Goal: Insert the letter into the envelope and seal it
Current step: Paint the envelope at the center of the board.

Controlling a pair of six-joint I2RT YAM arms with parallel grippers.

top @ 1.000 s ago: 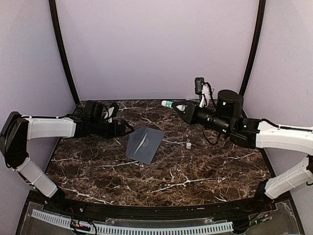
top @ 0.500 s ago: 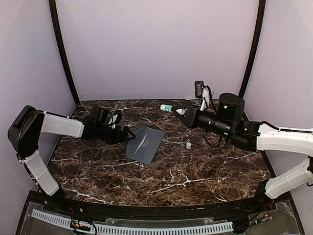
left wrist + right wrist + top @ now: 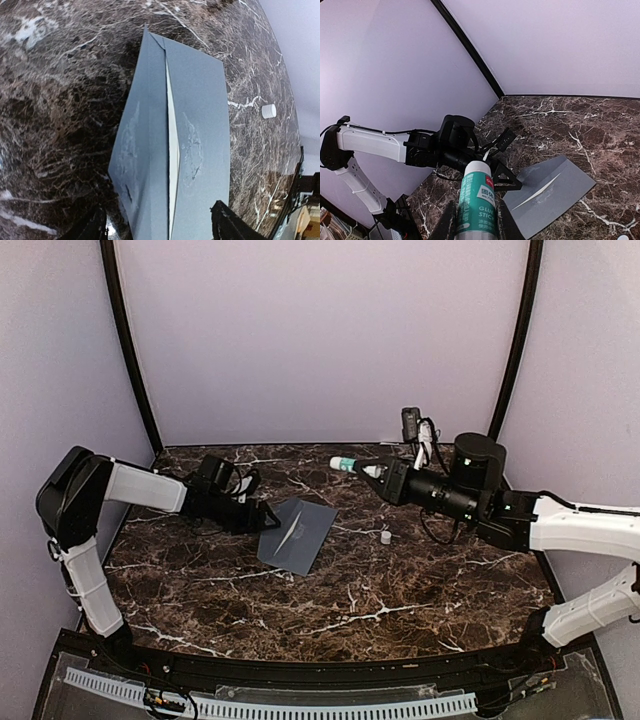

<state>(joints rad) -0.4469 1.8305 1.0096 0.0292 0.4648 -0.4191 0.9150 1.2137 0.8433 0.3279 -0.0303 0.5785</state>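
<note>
Your left pincer point(image 3: 264, 519), fingers apart, sits at the envelope point(image 3: 297, 536)'s left edge, perhaps touching; long axis near-to-far. Right pincer point(image 3: 378, 470), farther off, clamps a glue stick point(image 3: 477, 200).

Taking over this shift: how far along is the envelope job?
Done: the letter sits inside the envelope, a cream sliver showing. In hand: the right gripper holds an uncapped glue stick, its cap lying aside; the open left gripper hovers at the envelope's edge. Left: the envelope gapes unsealed; press it shut.
</note>
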